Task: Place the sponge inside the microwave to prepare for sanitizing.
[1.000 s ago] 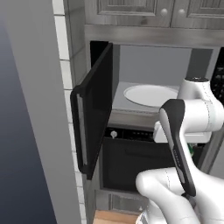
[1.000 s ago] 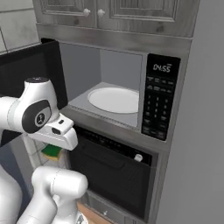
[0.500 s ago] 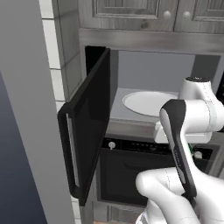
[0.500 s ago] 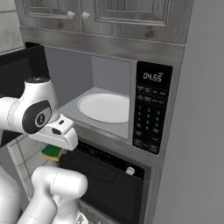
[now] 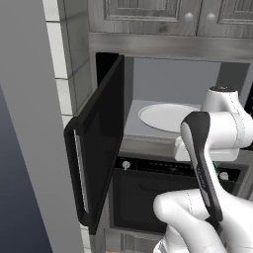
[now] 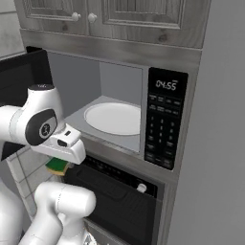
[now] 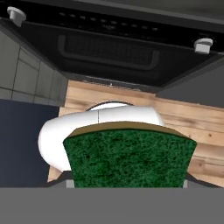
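We see the microwave [image 6: 119, 115] standing open, its dark door [image 5: 99, 143] swung out to the left and the pale round turntable [image 6: 113, 118] bare inside the grey cavity. The sponge [image 7: 129, 159] sits clamped in the gripper [image 6: 58, 166], held below the microwave's floor and in front of the black oven [image 6: 115, 201] (a sliver of green shows under the white hand in the right base view). Through the hand view we look past the sponge's dark green face at the oven front and a wooden floor [image 7: 205, 131].
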